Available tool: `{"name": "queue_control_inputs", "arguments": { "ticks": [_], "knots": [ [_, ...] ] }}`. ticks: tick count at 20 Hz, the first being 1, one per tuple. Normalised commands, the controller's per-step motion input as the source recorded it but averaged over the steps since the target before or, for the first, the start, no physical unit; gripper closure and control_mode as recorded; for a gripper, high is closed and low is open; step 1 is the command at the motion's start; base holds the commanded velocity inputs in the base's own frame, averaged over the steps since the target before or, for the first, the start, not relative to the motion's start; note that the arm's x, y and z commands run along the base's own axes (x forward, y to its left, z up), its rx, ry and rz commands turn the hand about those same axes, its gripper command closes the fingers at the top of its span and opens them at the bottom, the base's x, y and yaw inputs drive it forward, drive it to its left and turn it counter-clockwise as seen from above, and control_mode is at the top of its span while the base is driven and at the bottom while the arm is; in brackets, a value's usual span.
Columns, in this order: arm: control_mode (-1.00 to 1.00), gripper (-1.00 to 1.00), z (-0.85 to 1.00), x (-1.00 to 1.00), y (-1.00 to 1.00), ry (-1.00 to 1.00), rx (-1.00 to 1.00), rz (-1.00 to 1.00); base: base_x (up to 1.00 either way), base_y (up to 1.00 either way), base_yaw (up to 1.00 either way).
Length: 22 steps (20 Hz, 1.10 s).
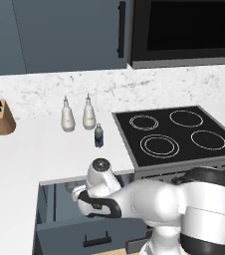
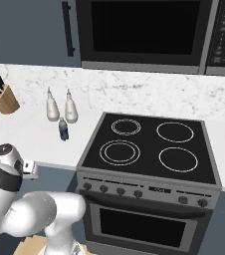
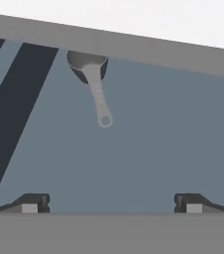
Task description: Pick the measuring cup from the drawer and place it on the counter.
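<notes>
Tool (image 3: 112,202), fingers apart, points down into the drawer (image 3: 173,139) toward the measuring cup (image 3: 95,84).

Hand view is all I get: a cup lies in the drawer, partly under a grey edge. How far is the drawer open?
Observer: The drawer is pulled well out, just left of the stove.
Operator: What stands on the counter behind it?
Observer: On the counter, a small dark bottle stands nearest the edge above the drawer.
Operator: Anything else close by?
Observer: Two white bottles stand side by side behind the dark one.
</notes>
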Motion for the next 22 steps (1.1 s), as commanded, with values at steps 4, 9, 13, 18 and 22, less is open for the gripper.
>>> {"name": "queue_control_inputs", "arguments": {
  "ticks": [4,9,13,18,22],
  "knots": [
    [-1.0,-1.0,-0.26,0.22,0.1,0.0,0.0,0.0,0.0,0.0,0.0],
    [-1.0,-1.0,-0.21,0.28,0.15,0.0,0.0,0.0,0.0,0.0,0.0],
    [-1.0,-1.0,-0.13,0.26,0.1,0.0,0.0,0.0,0.0,0.0,0.0],
    [-1.0,-1.0,-0.23,0.17,0.19,0.0,0.0,0.0,0.0,0.0,0.0],
    [-1.0,-1.0,-0.17,0.15,0.24,0.0,0.0,0.0,0.0,0.0,0.0]
  ]
}}
